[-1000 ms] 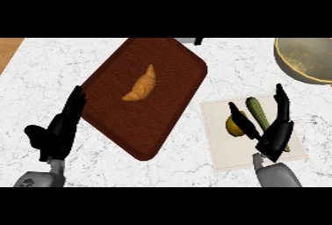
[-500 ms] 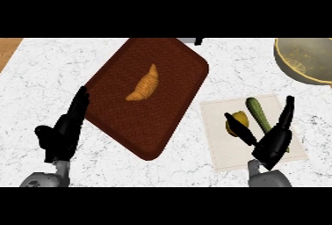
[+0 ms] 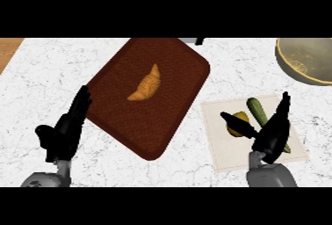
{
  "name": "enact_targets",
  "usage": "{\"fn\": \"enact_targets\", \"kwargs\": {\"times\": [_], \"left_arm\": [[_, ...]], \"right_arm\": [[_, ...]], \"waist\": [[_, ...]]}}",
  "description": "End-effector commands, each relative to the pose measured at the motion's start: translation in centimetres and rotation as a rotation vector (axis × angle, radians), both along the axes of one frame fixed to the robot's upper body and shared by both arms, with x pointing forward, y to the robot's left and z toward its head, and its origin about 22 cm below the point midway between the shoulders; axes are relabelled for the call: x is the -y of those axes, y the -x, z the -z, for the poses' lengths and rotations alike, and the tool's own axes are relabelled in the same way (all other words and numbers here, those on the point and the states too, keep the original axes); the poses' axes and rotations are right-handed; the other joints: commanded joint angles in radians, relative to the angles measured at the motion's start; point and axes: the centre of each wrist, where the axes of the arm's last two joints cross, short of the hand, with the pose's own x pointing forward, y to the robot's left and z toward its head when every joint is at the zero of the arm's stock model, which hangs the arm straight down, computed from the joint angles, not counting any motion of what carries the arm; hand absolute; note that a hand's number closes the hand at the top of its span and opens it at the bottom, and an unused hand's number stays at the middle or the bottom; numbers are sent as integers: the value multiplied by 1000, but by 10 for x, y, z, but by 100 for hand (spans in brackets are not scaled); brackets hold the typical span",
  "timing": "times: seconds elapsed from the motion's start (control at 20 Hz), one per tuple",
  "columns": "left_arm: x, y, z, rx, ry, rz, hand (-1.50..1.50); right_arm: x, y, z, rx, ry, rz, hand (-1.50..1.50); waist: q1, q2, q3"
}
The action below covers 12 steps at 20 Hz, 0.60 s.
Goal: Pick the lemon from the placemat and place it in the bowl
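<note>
A narrow strip of bare wood (image 3: 9, 52) shows at the far upper left. The rest of the surface is a white, grey-veined marble desk (image 3: 57, 74). The left robot hand (image 3: 65, 132) is low at the left with its fingers straight and together, open and holding nothing. Its fingertips lie right at the left edge of a dark brown tray (image 3: 139, 125). The tray is a rounded rectangle lying at an angle, with a croissant (image 3: 146, 84) on its upper half.

Right of the tray and near its lower right edge is a cream placemat (image 3: 224, 154). The lemon (image 3: 242, 117) sits on the mat's upper part, just beside a green cucumber (image 3: 257, 110). The right robot hand (image 3: 273, 132) is over the mat, also open, with its fingers stretched upward. Its thumb reaches left across the lemon and hides its middle. The thumb may be touching the fruit, though the steep view does not settle it.

The bowl (image 3: 285, 66) stands at the upper right corner, cut off by the edge and well apart from the mat.
</note>
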Motion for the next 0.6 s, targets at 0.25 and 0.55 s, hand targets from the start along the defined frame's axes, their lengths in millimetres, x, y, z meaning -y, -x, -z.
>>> {"fn": "enact_targets", "kwargs": {"times": [0.25, 0.55], "left_arm": [[23, -23, -10, 53, 27, 56, 0], [28, -22, -36, 67, 40, 73, 0]], "right_arm": [[-13, 16, -48, -236, -44, 39, -150], [-37, 38, -56, -202, -68, -7, -150]], "waist": [[13, 7, 7], [21, 6, 8]]}}
